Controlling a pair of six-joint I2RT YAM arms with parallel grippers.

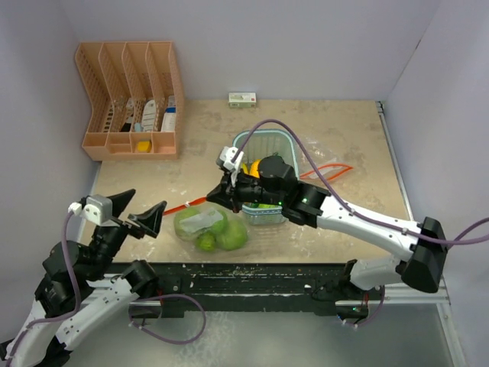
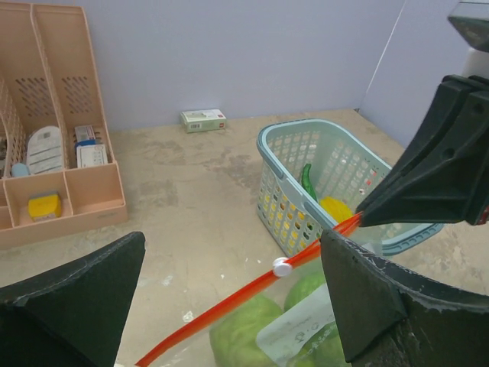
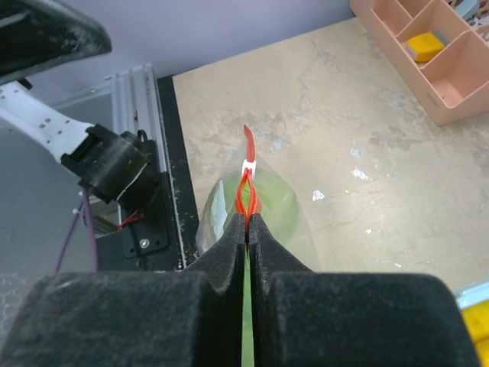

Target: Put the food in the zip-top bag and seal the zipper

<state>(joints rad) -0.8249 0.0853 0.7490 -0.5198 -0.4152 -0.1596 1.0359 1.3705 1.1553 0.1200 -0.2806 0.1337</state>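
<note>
The clear zip-top bag [image 1: 208, 227] lies near the front edge with several round green items [image 2: 243, 336] inside. Its orange zipper strip [image 2: 221, 307] carries a white slider [image 2: 283, 267], which also shows in the right wrist view [image 3: 249, 166]. My right gripper [image 1: 216, 196] is shut on the right end of the strip [image 3: 246, 200], past the slider. My left gripper [image 1: 140, 210] is open, its fingers [image 2: 76, 306] near the strip's left end, not touching it. Yellow fruit [image 2: 336, 208] and a green chili [image 2: 308, 182] lie in the teal basket [image 2: 302, 141].
The teal basket [image 1: 281, 141] stands just behind the bag. A pink file organizer [image 1: 130, 99] is at the back left. A small white-and-green box [image 1: 242, 99] lies by the back wall. An orange strip [image 1: 330, 170] lies right of the basket.
</note>
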